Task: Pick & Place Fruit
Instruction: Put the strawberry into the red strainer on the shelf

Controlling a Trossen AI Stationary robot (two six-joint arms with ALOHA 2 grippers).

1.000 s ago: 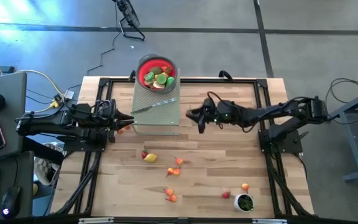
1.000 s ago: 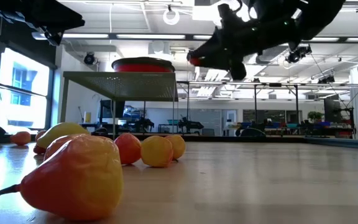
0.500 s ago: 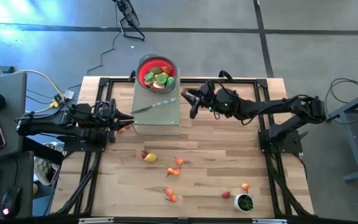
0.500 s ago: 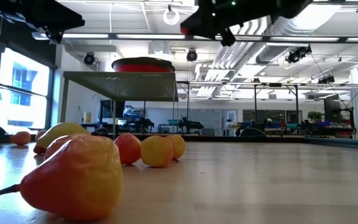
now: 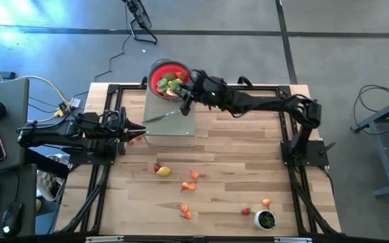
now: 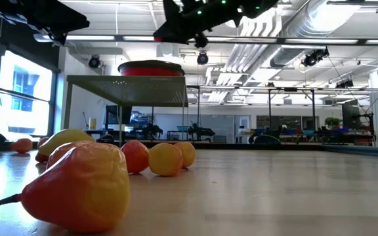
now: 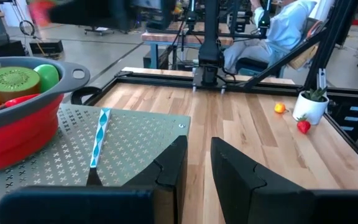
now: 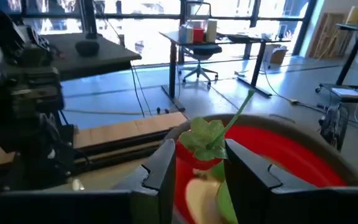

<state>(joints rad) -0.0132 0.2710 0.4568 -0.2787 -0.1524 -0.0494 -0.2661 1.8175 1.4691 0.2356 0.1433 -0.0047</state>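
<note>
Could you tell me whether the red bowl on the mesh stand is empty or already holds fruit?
It holds fruit: the red bowl shows a kiwi slice and other green pieces inside.

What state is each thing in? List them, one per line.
Right pincer: shut on leafy fruit, by the red bowl.
Leafy fruit: held, off the table.
Red bowl: upright, holding fruit.
Left pincer: slightly open, empty.
Knife: lying flat on metal stand.
White cup: upright.

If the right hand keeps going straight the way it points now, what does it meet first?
Most likely the fruit piled in the red bowl. The right hand, shut on a strawberry, points over the bowl's rim at those pieces; depth to them is unclear.
</note>
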